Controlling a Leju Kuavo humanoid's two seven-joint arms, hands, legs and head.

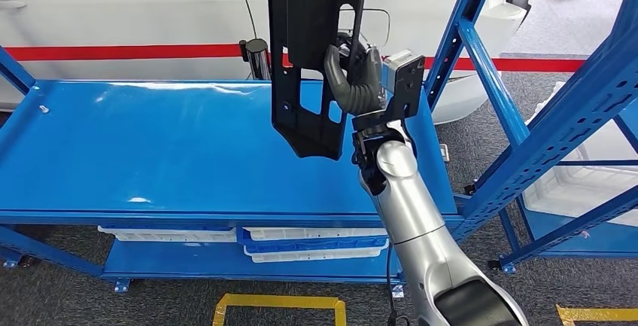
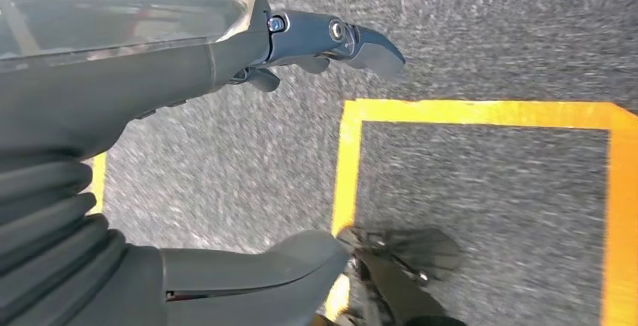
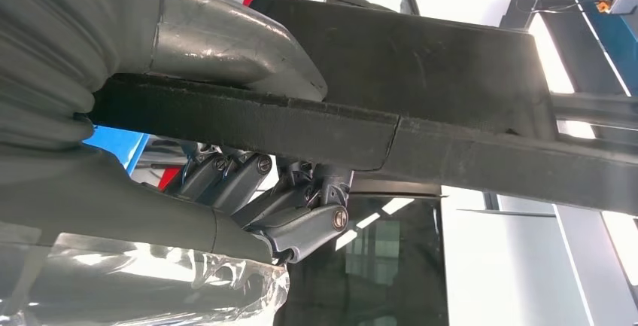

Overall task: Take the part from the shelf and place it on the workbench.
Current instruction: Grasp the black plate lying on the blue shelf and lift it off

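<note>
Silver arm (image 1: 410, 213) over blue shelf (image 1: 150, 153)

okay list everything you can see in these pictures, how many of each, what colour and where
part: one, black, held upright above the workbench
workbench: one, blue, across the middle of the head view, top bare
trays: a few, white and blue, on the lower shelf under the workbench
shelf frame: one, blue, to the right of the workbench
vehicle body: one, white with a red stripe, behind the workbench
floor tape: yellow lines on grey carpet
right hand: grey and dark, gripping the part's edge
left hand: grey and dark, hanging over the floor, holding nothing
</note>
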